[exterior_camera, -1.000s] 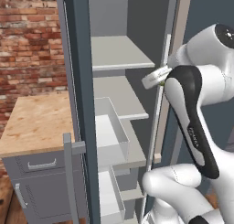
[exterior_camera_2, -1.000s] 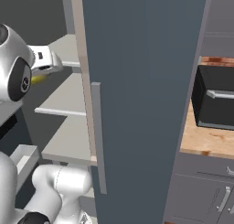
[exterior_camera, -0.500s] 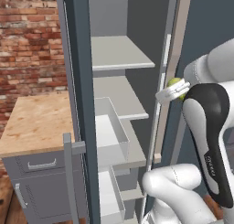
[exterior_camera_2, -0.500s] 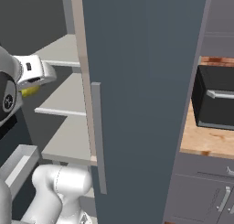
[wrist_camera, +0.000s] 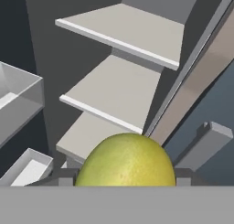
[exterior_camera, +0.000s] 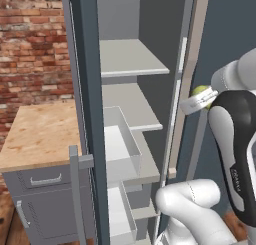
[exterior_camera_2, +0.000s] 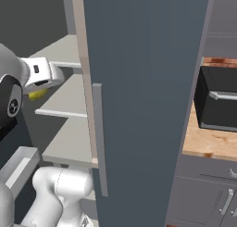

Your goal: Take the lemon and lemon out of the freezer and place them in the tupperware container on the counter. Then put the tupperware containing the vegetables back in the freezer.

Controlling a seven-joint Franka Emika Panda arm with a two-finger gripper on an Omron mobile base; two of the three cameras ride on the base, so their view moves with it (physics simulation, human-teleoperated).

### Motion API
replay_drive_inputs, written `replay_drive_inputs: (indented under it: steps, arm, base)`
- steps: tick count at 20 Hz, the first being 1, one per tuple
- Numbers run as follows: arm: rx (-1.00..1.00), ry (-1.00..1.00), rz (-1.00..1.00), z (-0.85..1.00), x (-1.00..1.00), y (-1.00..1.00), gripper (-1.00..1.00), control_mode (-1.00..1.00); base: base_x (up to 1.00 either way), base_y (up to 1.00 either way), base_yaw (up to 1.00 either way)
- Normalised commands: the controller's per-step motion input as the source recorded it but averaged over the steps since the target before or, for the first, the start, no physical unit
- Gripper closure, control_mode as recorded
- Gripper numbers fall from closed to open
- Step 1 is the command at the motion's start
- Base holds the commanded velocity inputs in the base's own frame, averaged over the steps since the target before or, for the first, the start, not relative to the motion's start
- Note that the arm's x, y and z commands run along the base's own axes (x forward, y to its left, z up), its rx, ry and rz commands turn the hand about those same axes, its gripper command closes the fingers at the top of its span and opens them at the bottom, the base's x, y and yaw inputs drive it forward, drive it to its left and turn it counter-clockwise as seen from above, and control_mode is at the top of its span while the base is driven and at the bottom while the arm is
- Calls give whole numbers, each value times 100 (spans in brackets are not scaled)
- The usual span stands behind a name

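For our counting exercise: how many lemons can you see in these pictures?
1. The lemon sits in the gripper, held outside the freezer shelves. A second may be hidden.

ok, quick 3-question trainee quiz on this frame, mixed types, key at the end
1. True or false: the gripper is shut on a lemon.
2. Multiple choice: the lemon is A) on a freezer shelf B) in the gripper, outside the freezer's shelves C) on the counter.
3. Fill in: the dark box on the counter in the right base view is a ___.

Key: 1 true; 2 B; 3 microwave.
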Motion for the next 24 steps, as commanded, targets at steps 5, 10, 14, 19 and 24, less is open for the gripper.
replay_drive_inputs:
  steps: [5, 10, 14, 19, 24]
  arm:
    - [-1, 0, -2, 0, 0, -9, 100, -100]
    - [0, 0, 0, -2, 0, -5, 100, -100]
    - [0, 3, 0, 0, 0, -6, 100, -100]
    - [0, 0, 0, -2, 0, -1, 100, 100]
    - [0, 0, 0, 0, 0, 0, 100, 100]
  base:
    - [0, 0, 0]
    - [0, 0, 0]
    - [0, 0, 0]
    - [-21, -28, -1]
    - [-45, -72, -15]
